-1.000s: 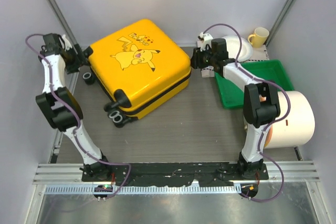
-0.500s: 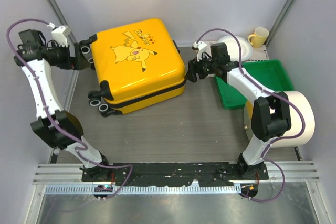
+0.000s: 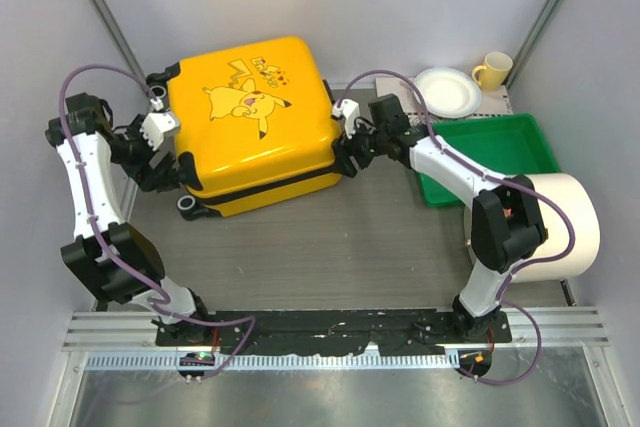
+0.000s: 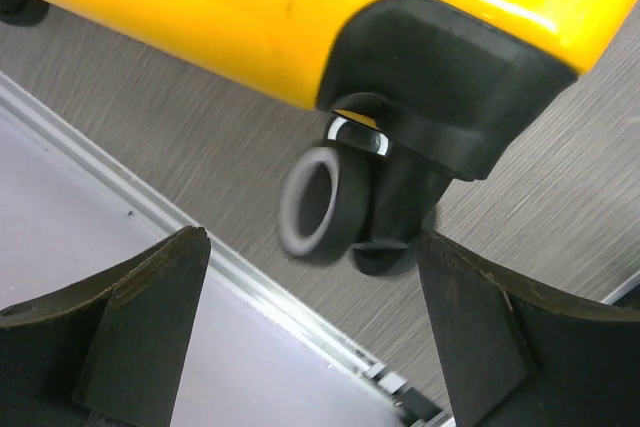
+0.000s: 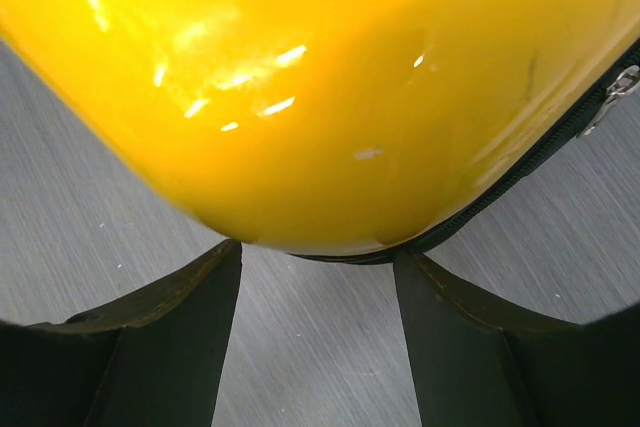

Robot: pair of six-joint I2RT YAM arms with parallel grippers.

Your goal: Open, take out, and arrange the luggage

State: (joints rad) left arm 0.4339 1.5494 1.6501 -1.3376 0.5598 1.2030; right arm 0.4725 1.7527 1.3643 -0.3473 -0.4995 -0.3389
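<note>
The luggage (image 3: 250, 122) is a yellow suitcase with a cartoon print, lying flat and zipped at the back left of the table. My left gripper (image 3: 176, 175) sits at its near left corner, by the wheels. In the left wrist view the left gripper (image 4: 312, 242) is open, with a grey wheel (image 4: 318, 202) just beyond its fingertips and nothing between them. My right gripper (image 3: 345, 159) is at the suitcase's right corner. In the right wrist view the right gripper (image 5: 318, 252) is open, and the yellow corner (image 5: 320, 97) with its black zipper (image 5: 520, 177) lies just past the fingertips.
A green tray (image 3: 500, 147) lies right of the suitcase, with a big cream cylinder (image 3: 560, 227) in front of it. A white plate (image 3: 448, 92) and a yellow cup (image 3: 493, 69) stand at the back right. A metal rail (image 4: 200, 247) and a wall edge the table's left side.
The suitcase has turned and slid left. My left gripper swung from its back left to its near left corner. My right gripper moved left with the suitcase's right corner.
</note>
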